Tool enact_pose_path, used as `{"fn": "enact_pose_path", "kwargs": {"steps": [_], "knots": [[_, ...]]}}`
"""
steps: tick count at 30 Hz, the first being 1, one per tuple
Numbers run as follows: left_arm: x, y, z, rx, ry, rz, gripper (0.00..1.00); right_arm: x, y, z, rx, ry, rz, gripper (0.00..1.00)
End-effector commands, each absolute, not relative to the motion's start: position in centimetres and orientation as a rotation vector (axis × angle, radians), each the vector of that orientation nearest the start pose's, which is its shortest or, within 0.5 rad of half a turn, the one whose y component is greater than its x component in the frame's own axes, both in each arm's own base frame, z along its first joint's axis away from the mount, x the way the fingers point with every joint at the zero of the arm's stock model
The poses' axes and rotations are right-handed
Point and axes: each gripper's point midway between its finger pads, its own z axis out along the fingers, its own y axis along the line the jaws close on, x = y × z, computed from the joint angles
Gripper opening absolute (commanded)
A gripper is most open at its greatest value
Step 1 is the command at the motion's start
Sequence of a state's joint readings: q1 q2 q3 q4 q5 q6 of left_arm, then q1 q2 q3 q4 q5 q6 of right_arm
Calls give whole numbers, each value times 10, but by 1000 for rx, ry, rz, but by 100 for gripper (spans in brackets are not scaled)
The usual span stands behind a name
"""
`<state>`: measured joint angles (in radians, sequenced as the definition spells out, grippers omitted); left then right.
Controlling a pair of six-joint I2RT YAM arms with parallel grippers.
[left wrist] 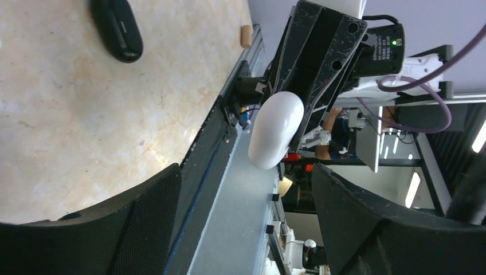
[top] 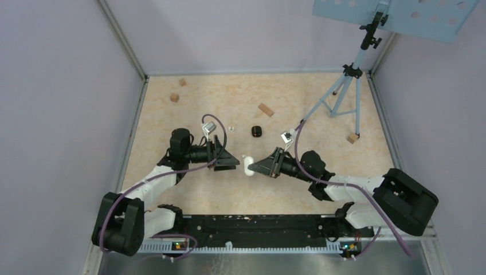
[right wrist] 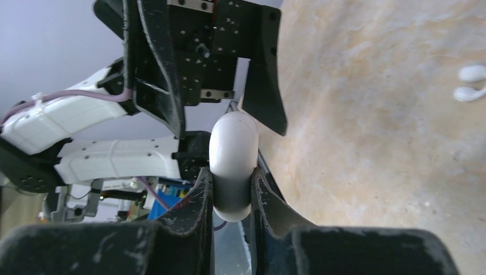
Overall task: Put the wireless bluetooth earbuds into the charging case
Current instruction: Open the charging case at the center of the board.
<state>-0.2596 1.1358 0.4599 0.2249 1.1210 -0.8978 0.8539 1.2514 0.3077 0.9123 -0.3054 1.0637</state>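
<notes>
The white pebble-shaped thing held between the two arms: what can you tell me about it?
The white case is a smooth, glossy oval of what looks like plastic, apparently closed. The right gripper pinches one end between both fingers, holding it above the table. The open left gripper faces it without touching.

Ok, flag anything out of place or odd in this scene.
The smooth white oval case is pinched in the right end effector above the table, with no open lid visible, while two small white earbuds lie loose on it.
</notes>
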Motion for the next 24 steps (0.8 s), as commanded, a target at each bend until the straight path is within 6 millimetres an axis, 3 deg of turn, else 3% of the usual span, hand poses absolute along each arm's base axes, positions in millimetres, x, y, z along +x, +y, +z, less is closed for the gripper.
{"fn": "enact_pose_path", "kwargs": {"steps": [1,10,19,24], "knots": [[180,-230,189,209,2105,-1907,85,160,334,219,-139,1698,1855,0],[177,-231,200,258,2079,-1928,70,159,341,222,-140,1675,1930,0],[168,-240,204,317,2077,-1984,64,160,346,223,-132,1653,1982,0],[167,-244,204,324,2084,-1985,52,159,346,224,-120,1640,2014,0]]}}
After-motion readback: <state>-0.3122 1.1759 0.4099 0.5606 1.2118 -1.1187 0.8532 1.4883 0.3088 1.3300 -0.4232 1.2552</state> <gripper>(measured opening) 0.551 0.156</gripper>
